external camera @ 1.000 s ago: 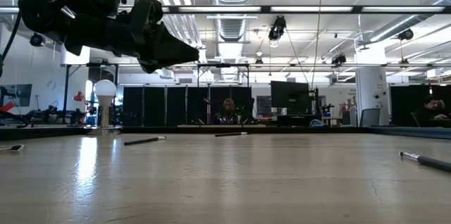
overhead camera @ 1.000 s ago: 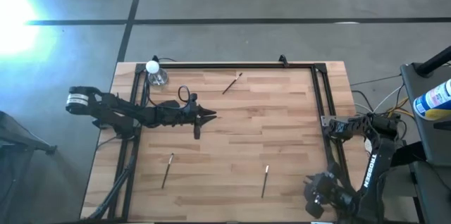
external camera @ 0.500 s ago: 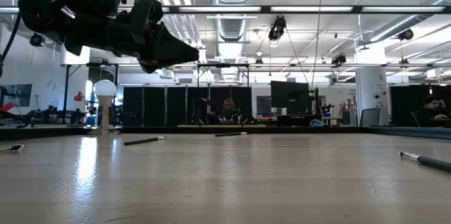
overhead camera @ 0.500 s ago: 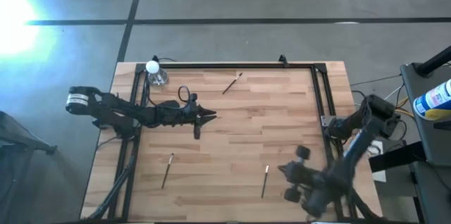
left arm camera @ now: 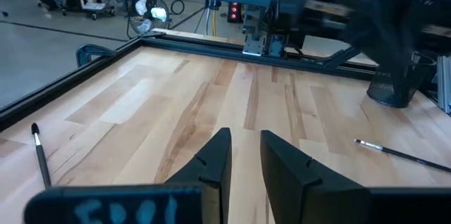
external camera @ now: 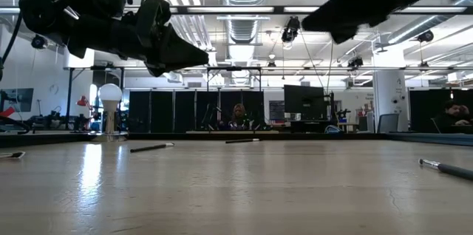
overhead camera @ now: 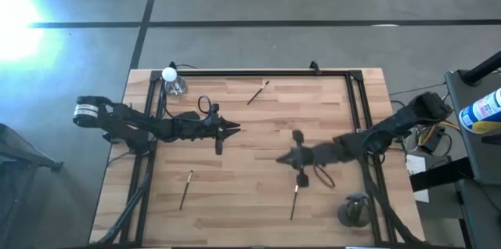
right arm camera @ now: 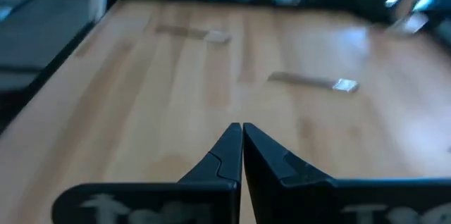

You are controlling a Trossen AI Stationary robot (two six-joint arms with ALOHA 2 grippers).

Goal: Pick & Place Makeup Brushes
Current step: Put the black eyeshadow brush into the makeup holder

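Reaching arm: right arm, stretched over the desk [overhead camera: 258,131] from its right edge, blurred in the high view.
Right hand [overhead camera: 283,158]: fingers [right arm camera: 232,150] pressed together, pinching nothing visible.
Nearest brush [overhead camera: 294,201]: flat on the desk, just beside the right hand on the near-edge side; no contact seen.
Brush axis: running roughly from the near edge toward the far edge, slightly slanted, dark head at the end closer to the hand.
Other brushes: near-left brush [overhead camera: 186,189] lies below the left arm; far brush [overhead camera: 257,92] lies by the far rail, well apart from both hands.
Left hand [overhead camera: 232,129]: hovers above mid-desk, fingers [left arm camera: 215,164] apart with a narrow gap, holding nothing.
Nearer arm: right, by judgement.
Requirement: the right fingers would have to spread before descending across the handle.
Holder [overhead camera: 354,208]: dark cup at the near-right corner, contents not discernible.
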